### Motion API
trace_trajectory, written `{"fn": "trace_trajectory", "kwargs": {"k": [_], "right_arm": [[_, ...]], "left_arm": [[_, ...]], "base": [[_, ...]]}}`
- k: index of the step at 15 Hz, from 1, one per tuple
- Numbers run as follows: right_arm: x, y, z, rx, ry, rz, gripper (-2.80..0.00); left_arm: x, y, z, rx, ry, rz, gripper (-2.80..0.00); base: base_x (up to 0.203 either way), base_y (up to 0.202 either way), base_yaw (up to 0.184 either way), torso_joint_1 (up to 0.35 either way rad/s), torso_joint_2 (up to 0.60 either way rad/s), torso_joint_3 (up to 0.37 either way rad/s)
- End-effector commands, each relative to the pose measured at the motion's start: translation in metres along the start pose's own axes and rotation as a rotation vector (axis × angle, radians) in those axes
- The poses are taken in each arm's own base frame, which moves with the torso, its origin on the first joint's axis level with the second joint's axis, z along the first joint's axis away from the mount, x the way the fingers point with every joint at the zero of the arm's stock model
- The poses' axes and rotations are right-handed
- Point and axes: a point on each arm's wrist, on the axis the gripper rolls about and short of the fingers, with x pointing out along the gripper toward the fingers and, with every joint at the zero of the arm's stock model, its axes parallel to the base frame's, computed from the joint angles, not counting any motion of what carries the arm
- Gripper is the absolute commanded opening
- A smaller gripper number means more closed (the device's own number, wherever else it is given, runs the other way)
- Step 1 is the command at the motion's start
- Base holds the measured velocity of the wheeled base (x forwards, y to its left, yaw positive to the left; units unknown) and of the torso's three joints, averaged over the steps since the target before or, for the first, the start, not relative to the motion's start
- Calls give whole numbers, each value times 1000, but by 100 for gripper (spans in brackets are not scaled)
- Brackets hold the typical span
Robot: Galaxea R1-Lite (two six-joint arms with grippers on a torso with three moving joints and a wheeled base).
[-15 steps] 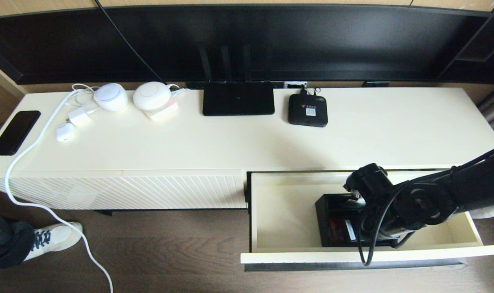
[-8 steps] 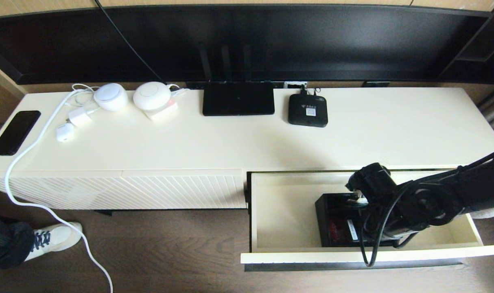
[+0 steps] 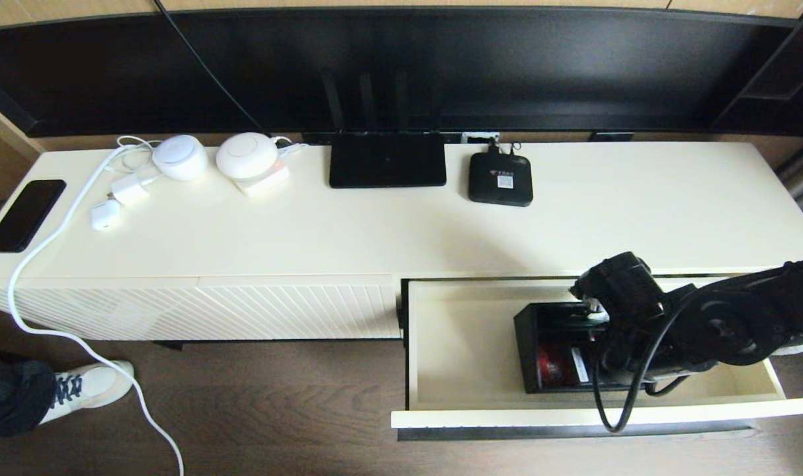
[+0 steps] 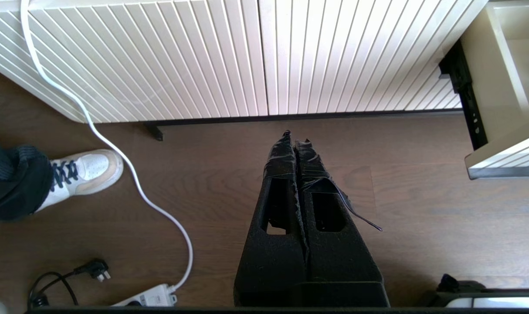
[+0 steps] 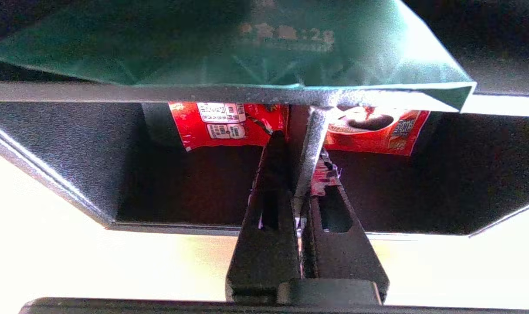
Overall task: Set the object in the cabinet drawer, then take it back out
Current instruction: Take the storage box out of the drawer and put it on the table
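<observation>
The object (image 3: pixel 540 330), a black organizer box holding red packets, sits within the open cabinet drawer (image 3: pixel 461 344), right of its middle. My right gripper (image 3: pixel 596 314) reaches down into the box from the right, its fingers largely hidden by the wrist. In the right wrist view this gripper (image 5: pixel 297 144) is shut on the box's inner divider wall (image 5: pixel 312 126), one finger in each compartment, with red packets (image 5: pixel 229 124) and a green packet (image 5: pixel 229 43) beyond. My left gripper (image 4: pixel 296 137) is shut and empty, parked above the wooden floor in front of the cabinet.
On the cabinet top stand a black router (image 3: pixel 387 160), a small set-top box (image 3: pixel 500 178), white chargers (image 3: pixel 180 157) and a phone (image 3: pixel 24 215). A white cable (image 3: pixel 44 317) trails to the floor beside a person's shoe (image 3: pixel 87 387). The drawer front (image 3: pixel 573 418) juts out.
My right gripper has shut on the box's divider. The box and the wrist have since shifted a little up and toward the back of the drawer.
</observation>
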Motion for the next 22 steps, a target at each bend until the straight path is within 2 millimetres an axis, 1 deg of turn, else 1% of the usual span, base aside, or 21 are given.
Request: {"fn": "trace_trajectory", "kwargs": {"k": [1, 10, 14, 17, 22], "right_arm": [[-12, -1, 3, 9, -34, 10, -280], [-38, -8, 7, 21, -86, 20, -280], [-44, -9, 8, 15, -108, 11, -280], [-53, -11, 13, 7, -147, 0, -280], [-83, -20, 19, -1, -218, -54, -280]], "left_arm": [[0, 0, 0, 0, 3, 0, -280], [0, 0, 0, 0, 3, 0, -280], [0, 0, 0, 0, 2, 0, -280], [0, 0, 0, 0, 2, 0, -280], [0, 0, 0, 0, 3, 0, -280]], "base": [[0, 0, 0, 0, 0, 0], [0, 0, 0, 0, 0, 0], [0, 0, 0, 0, 0, 0], [0, 0, 0, 0, 0, 0], [0, 0, 0, 0, 0, 0]]}}
